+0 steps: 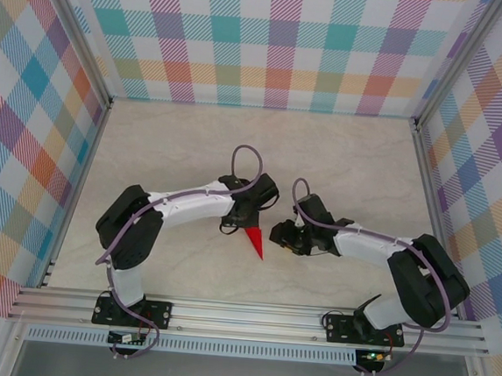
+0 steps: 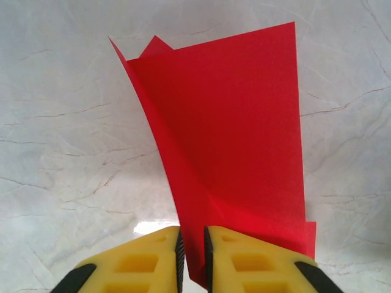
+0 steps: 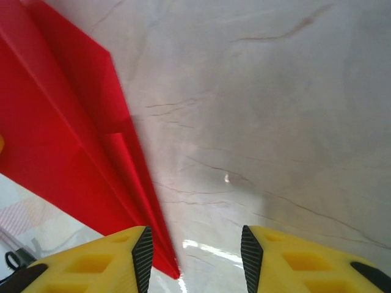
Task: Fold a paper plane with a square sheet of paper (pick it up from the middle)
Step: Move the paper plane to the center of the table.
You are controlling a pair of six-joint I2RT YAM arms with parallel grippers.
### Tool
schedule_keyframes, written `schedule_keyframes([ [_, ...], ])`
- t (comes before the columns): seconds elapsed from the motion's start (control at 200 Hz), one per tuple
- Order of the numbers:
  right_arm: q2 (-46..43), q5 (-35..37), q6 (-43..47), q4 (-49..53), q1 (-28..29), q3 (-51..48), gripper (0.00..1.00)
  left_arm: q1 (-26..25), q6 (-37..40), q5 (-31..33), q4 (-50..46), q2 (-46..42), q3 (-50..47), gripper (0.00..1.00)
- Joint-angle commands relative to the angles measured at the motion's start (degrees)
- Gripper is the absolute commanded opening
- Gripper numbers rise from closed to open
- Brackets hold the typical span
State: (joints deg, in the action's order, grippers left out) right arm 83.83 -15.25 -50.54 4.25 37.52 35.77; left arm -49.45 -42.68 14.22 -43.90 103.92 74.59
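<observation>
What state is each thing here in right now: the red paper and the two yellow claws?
paper plane: folded with creases, pinched at its lower end.
left gripper: shut on the paper plane.
right gripper: open, gripping nothing, the paper plane's edge beside one finger.

Table (image 1: 193, 148) was that pale marble-look top with thin dark veins, bit glossy. Walls (image 1: 281, 41) on three sides were pastel plaid, and a silver aluminium rail (image 1: 249, 315) ran along the near edge.
</observation>
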Motion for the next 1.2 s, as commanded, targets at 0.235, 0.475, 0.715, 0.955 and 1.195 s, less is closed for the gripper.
schedule_keyframes([
  [0.235, 5.81, -4.23, 4.20, -2.60, 1.59, 6.34, 0.49, 0.88, -0.23, 0.33, 4.44, -5.28, -6.91, 0.03],
  [0.475, 10.26, -6.01, 6.17, -2.31, 2.03, 9.92, 0.49, 1.20, -0.22, -0.31, 6.72, -6.61, -9.26, 0.03],
  [0.715, 13.20, -8.51, 6.60, -4.22, 2.11, 11.54, 0.45, 1.37, -0.07, 0.01, 6.98, -6.71, -10.11, 0.03],
  [0.955, 12.88, -9.85, 6.60, -5.65, 2.30, 10.98, 0.39, 1.38, -0.21, 0.26, 7.23, -6.97, -10.69, 0.03],
  [1.195, 11.17, -10.10, 7.75, -6.06, 2.64, 9.56, 0.37, 1.40, -0.30, 0.12, 7.80, -7.42, -11.13, 0.03],
])
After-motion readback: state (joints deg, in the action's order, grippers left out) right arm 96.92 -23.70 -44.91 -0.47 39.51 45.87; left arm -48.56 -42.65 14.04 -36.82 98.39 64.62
